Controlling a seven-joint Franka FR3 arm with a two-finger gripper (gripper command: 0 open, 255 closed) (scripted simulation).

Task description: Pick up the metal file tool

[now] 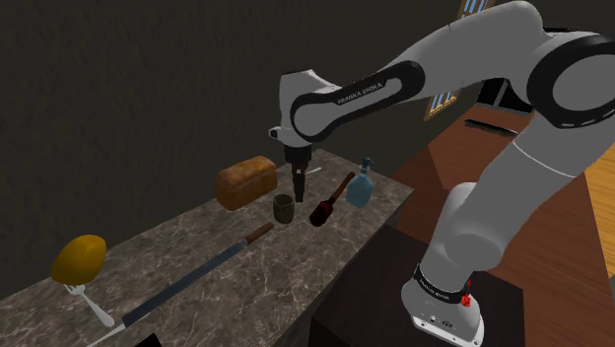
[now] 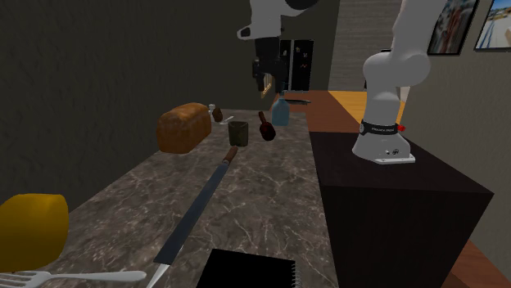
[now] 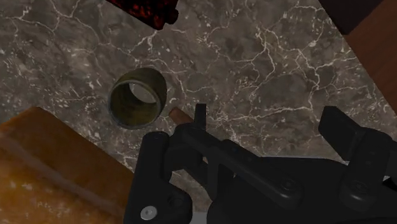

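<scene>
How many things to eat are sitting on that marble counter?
2: a brown bread loaf beside the olive cup, and a yellow fruit by the fork at the shoulder view's left. The bread loaf may hide something behind it.

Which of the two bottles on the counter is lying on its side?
The dark red bottle, next to the small olive cup. It lies flat on its side, while the blue bottle stands upright.
</scene>
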